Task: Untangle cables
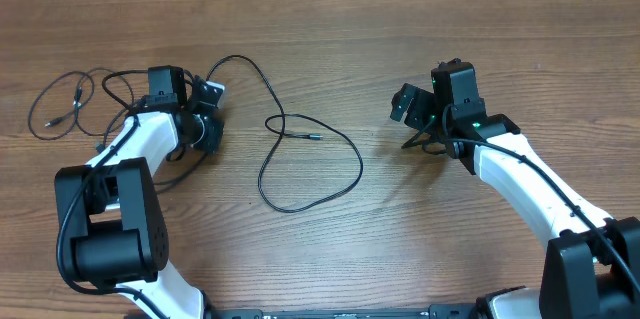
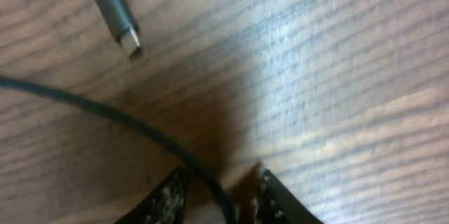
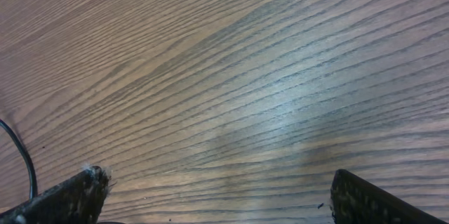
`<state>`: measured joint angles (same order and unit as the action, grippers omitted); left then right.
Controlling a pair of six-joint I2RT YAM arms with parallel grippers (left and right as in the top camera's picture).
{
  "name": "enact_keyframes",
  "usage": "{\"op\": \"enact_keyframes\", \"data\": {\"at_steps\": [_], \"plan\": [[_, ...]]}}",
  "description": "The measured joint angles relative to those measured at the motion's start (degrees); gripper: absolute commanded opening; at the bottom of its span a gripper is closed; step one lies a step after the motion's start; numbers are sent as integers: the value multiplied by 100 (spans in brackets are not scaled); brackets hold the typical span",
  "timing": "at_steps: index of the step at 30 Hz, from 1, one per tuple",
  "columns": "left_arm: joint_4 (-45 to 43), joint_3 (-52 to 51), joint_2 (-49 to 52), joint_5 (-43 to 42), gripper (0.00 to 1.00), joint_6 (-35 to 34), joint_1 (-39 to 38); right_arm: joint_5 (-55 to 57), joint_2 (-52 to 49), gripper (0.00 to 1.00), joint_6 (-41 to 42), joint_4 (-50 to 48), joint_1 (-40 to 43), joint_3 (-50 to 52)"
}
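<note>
Overhead, cables: a long black cable (image 1: pixel 300 154) lies in an open loop mid-tabletop (image 1: pixel 450 19), with its plug end (image 1: pixel 315 137) inside the loop. A second looped cord (image 1: pixel 60 104) lies at far 9 o'clock, and more strands run under the left arm.
Overhead, left claw (image 1: pixel 207 99): sits over the near end of the long cable, and the loop trails off toward 3 o'clock from it.
Overhead, right claw (image 1: pixel 420 129): well apart from the loop, which lies at its 9 o'clock. The left arm is clearly the nearer one.
Left wrist, cable (image 2: pixel 105 112): runs from 9 o'clock down to 6 o'clock and passes between the fingers (image 2: pixel 168 196).
Left wrist, plug (image 2: pixel 119 20): a grey connector at 11 o'clock, lying apart from the cable.
Left wrist, claw state: drawn in narrow on either side of the cable. I cannot tell whether it is pinching yet.
Right wrist, claw (image 3: pixel 217 203): spread wide, with only bare woodgrain between the fingers (image 3: pixel 70 196).
Right wrist, cable (image 3: pixel 17 150): a thin arc at 8 o'clock, just outside the left finger.
Next move, judged: the left claw's pull should follow the cable's long axis, away from the strands under the arm.
</note>
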<state>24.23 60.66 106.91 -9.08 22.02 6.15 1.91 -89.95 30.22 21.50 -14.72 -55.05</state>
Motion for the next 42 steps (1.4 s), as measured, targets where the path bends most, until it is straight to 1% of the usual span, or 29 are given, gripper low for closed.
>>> {"op": "enact_keyframes", "data": {"at_steps": [3, 5, 7, 10, 13, 15, 19, 20, 21, 22, 23, 27, 30, 37, 39, 42], "plan": [[-245, -22, 26, -90, 48, -612, -2, 0, 0, 100, 2, 2, 0, 0], [-264, -22, 26, -149, 52, -994, 0, 0, 0, 100, 2, 0, 0, 0], [-214, -20, 26, -186, 54, -1167, -2, -2, 0, 100, 2, 2, 0, 0], [20, 24, 24, -212, 47, -1104, 0, 0, 0, 100, 0, 2, 0, 0], [391, 81, 9, -214, 48, -798, 0, -2, 0, 100, 2, 2, 0, 0], [669, 98, -20, -138, 47, -437, 0, -2, 0, 100, 0, 4, 0, 0], [903, 111, -48, 492, 47, -181, -24, 0, 0, 100, 0, 0, 0, 0], [929, 114, -52, 619, 44, -168, -20, -2, 0, 100, 0, 2, 0, 0], [949, 116, -55, 691, 30, -166, -15, 0, 0, 100, 0, 0, 0, 0], [973, 118, -63, 758, 9, -155, -15, 0, 0, 100, -2, 0, 0, 0], [994, 120, -63, 809, 4, -146, -17, 0, 0, 100, 2, 0, 0, 0], [1056, 120, -74, 977, 4, -76, -17, 0, 0, 100, 2, 2, 0, 0], [1047, 120, -74, 933, 4, -44, -15, 0, 0, 100, -2, -2, 0, 0], [970, 153, -63, 361, 4, 63, 68, -2, 0, 100, -2, 0, 0, 0], [1067, 245, -15, 190, 4, -98, 63, 2, 0, 100, 2, 2, 0, 0], [1246, 466, 114, 22, 4, -619, 59, -2, 0, 100, 0, 0, 0, 0]]}}
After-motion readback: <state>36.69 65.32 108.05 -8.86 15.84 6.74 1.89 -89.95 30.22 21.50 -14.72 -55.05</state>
